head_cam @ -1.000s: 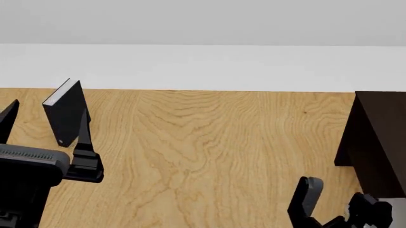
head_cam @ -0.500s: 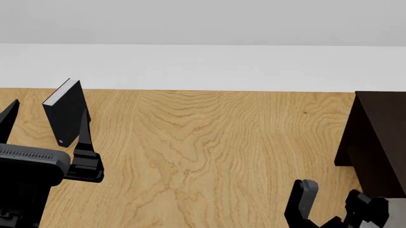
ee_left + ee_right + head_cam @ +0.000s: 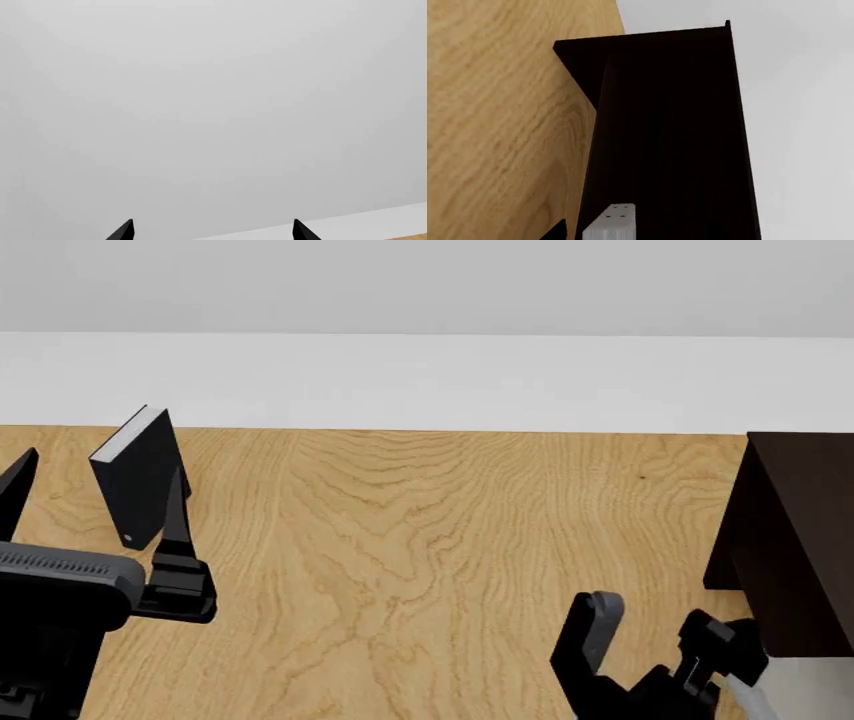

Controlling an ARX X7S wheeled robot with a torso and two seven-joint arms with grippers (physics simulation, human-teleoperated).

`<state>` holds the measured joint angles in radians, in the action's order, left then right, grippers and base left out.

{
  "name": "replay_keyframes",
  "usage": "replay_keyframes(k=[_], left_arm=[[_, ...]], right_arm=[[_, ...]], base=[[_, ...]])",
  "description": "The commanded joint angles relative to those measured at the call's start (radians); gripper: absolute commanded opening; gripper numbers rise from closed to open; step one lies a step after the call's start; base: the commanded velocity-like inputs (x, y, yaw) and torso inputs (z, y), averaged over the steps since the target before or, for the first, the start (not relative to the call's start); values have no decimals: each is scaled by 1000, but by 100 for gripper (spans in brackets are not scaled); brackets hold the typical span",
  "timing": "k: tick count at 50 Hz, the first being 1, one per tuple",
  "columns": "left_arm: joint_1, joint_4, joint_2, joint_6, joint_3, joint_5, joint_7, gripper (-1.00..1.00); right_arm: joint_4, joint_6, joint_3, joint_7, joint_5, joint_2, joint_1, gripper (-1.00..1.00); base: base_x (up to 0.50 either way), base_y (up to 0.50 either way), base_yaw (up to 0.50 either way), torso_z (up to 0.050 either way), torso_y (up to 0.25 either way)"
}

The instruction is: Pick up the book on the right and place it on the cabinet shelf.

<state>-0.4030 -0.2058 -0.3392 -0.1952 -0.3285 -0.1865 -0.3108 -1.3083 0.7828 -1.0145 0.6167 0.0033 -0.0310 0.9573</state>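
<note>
The grey book on the right is partly in view. The dark brown cabinet shelf (image 3: 798,540) stands at the table's right edge and fills the right wrist view (image 3: 667,125). My right gripper (image 3: 651,632) is open and empty, low over the table just left of the cabinet. In its wrist view only one dark fingertip (image 3: 556,231) shows, beside a pale grey dotted piece (image 3: 614,222) of the grey book. My left gripper (image 3: 100,502) is open at the far left. Its wrist view shows two spread tips (image 3: 124,231) against a blank wall.
A black book with a white page edge (image 3: 144,485) stands upright at the far left, behind the left gripper's fingers. The wooden table (image 3: 427,540) runs back to a pale wall. The cabinet cuts off the table's right side.
My right gripper has moved left and further onto the table, still open. The left gripper, black book and cabinet have not moved.
</note>
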Motion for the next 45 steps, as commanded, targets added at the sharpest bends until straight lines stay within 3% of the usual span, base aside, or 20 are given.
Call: replay_keyframes(k=[1, 10, 16, 30, 45], left_arm=[[-1, 0, -1, 1, -3, -3, -2, 100], [0, 0, -3, 3, -4, -6, -2, 100], [-1, -6, -5, -1, -2, -11, -4, 100], [-1, -11, -8, -2, -4, -13, -8, 100], [0, -17, -13, -1, -6, -17, -10, 100]], right_arm=[[-1, -57, 14, 4, 3, 13, 3, 100], [0, -247, 102, -67, 49, 25, 35, 100], [0, -291, 203, -172, 85, 20, 48, 100], [0, -234, 443, -372, 114, -22, 56, 100], [1, -168, 519, -461, 73, -58, 77, 100]], base=[[0, 0, 0, 0, 0], [0, 0, 0, 0, 0], [0, 0, 0, 0, 0], [0, 0, 0, 0, 0], [0, 0, 0, 0, 0]])
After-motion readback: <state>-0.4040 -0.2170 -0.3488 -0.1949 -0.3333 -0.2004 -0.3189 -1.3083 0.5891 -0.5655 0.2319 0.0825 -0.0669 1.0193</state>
